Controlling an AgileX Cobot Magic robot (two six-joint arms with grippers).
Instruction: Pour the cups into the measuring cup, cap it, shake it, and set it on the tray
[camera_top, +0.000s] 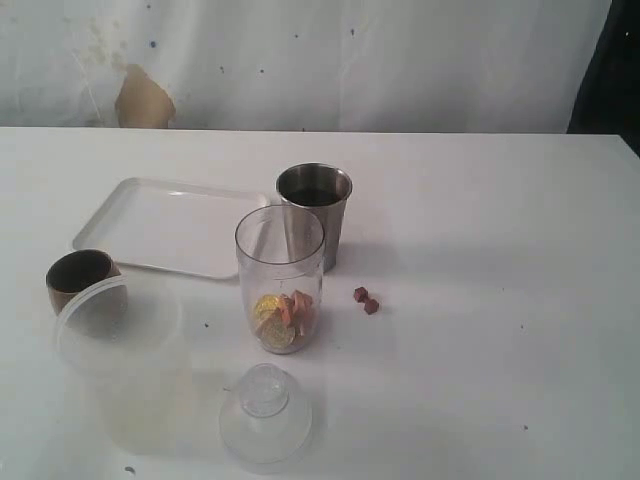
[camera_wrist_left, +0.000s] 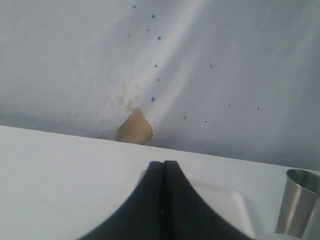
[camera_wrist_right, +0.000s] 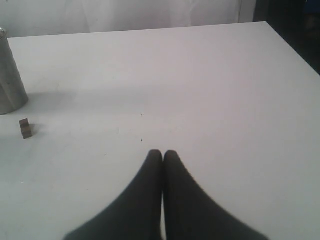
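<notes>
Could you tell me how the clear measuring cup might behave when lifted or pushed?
The measuring cup is tall and narrow, so a high push would probably tip it. Its smooth clear wall may be slippery. Holding only a few pieces, it is likely light.

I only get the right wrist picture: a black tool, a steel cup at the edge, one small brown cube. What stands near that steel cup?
Observer: A clear measuring cup stands by the steel tumbler, nearer the exterior camera, with gold and orange pieces at its bottom.
Operator: Is it capped?
Observer: No. Its clear domed lid lies on the table, apart from it.
Operator: Is there only one cube?
Observer: No. Two small red-brown pieces lie close together beside the measuring cup.
</notes>
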